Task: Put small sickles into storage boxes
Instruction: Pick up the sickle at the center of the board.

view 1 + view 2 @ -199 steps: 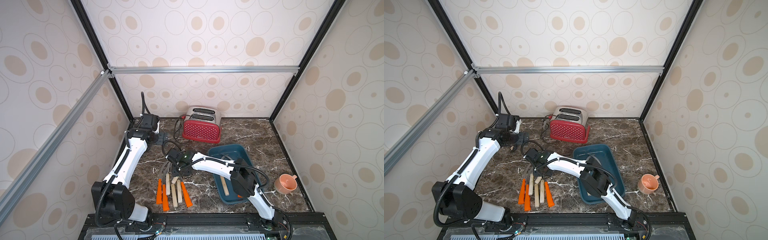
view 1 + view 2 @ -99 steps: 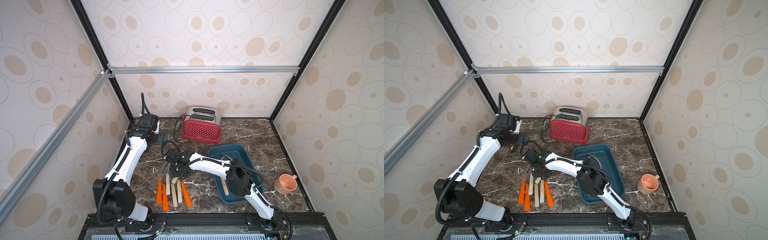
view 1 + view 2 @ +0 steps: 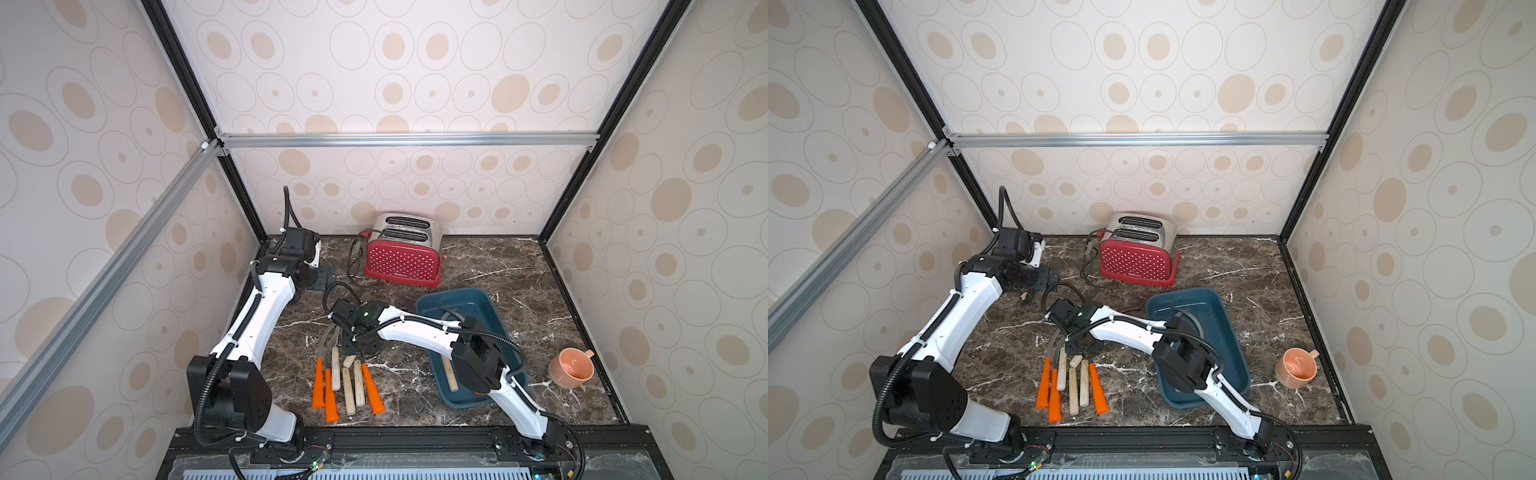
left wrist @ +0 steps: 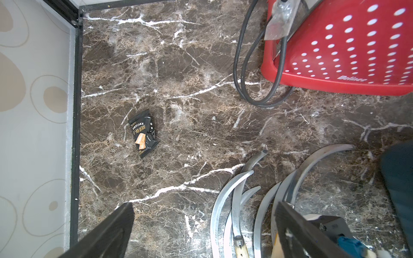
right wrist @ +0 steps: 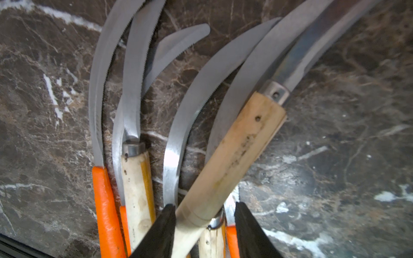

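Poised with the right tool [image 3: 354, 344] low over the blades of the small sickles [image 3: 357, 382] (orange and pale handles, side by side on the marbled surface [image 3: 409, 376]). Just beside them, a teal storage box [image 3: 478, 299] with another pale handle [image 3: 450, 374] inside.

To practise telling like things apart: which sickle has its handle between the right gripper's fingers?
The wooden-handled sickle slanting across the other sickles; their handles lie side by side, outside the right gripper.

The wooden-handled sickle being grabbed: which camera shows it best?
Right wrist view: the wooden-handled sickle fills the frame, handle inside the right gripper. Both top views show a small pale stub; left wrist view, nothing certain.
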Robot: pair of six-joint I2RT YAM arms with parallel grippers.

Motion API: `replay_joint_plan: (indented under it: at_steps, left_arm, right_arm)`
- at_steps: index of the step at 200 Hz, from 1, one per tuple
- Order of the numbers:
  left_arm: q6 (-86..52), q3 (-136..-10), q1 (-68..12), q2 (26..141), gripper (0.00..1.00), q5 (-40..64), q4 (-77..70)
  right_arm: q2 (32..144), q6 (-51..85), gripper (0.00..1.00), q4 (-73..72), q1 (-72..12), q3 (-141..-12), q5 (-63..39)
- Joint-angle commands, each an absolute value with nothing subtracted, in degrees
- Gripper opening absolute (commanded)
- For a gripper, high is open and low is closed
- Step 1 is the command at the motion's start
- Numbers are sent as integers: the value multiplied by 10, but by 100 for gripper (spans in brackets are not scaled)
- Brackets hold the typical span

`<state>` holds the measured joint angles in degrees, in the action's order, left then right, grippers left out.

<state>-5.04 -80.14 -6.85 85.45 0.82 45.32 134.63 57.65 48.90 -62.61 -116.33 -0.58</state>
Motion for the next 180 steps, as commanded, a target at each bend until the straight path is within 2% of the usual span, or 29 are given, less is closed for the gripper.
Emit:
replay_joint_plan:
  at_steps: [1,74,180]
  left_arm:
    - [-41,-806,-67,856,99,22,450]
    - [-39,-805,-67,863,99,29,448]
    - [-37,-816,-67,869,99,28,454]
  right_arm:
    - [1378,585,46,517,-628,-1167,-13]
    - [1391,584,41,533,-624,-1174,-16]
    - [1365,580,20,517,-621,-1134,-6]
